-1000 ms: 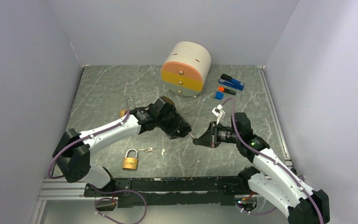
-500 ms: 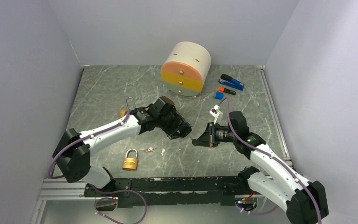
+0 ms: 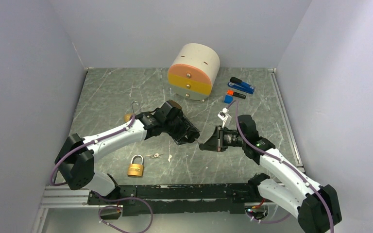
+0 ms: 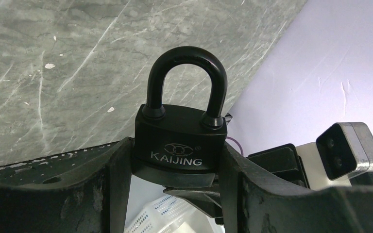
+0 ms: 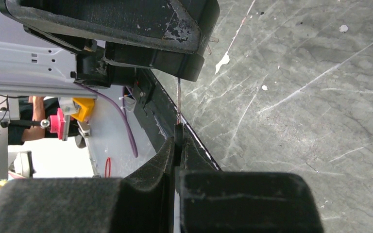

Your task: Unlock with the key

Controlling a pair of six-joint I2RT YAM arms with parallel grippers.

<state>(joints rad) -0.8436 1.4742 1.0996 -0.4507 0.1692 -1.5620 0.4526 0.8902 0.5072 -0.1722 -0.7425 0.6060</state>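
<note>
Near the left end of the table's [image 3: 107, 92] near edge, 1 brass padlock [image 3: 135, 168] and a loose set of keys [image 3: 154, 156] lie apart from the action. Over the middle of the table, your left gripper [image 3: 188, 138] clamps the black padlock [image 4: 179, 141] by its 2 sides, jaws part-spread around the body. The shackle juts past the fingertips with both legs seated, so it looks locked. To the right, your right gripper [image 3: 205, 145] is pinched tight on the key [image 5: 178, 99]. Its thin blade runs up to the dark underside of the left gripper and lock, but whether the tip has entered the keyway cannot be told. By this evidence both pickups are done, while seating the key, the turn and the shackle's release remain.
</note>
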